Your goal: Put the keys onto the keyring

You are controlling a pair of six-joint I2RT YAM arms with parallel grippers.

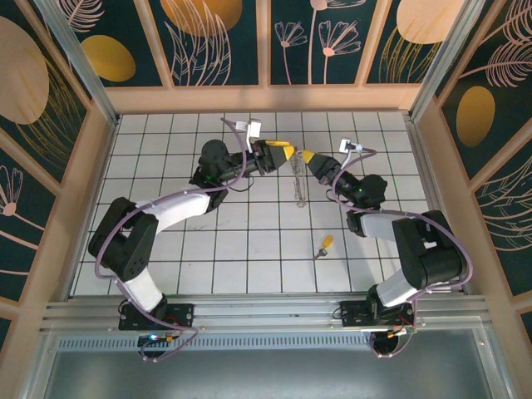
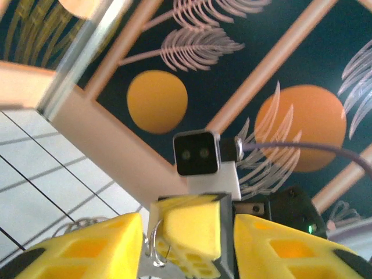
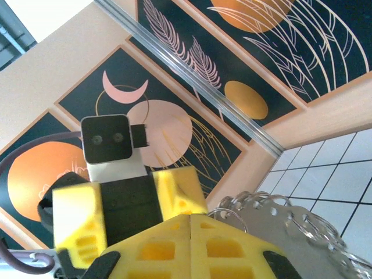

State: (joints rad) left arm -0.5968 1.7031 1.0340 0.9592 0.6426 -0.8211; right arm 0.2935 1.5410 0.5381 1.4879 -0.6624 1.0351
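Keyring: the keyring is hanging edge-on between the two grippers, lifted off the tiled floor, with its bumpy rim showing just beside the right fingertips in the right wrist view.
Keyring handling: it is looking like thin, light, stiff wire. It is likely slippery against foam pads and prone to swinging or twisting when pinched at one spot.
Keyring hold point: the top of the loop is offering the best pinch, leaving the lower arc hanging free for threading.
Right gripper: the right gripper is sitting at the top of the keyring, on its right side. Its yellow fingers are pressing flat together, and they appear to be pinching the ring's rim.
Left gripper: the left gripper is facing it from the keyring's left side. Its fingers are standing apart, just short of the right fingertips and gripping nothing.
Key: the key is lying flat on the floor, well apart from the keyring, toward the arm bases and slightly to the right.
Key handling: it is looking small, rigid and light. The plastic head is giving the better pinch, leaving the blade free.
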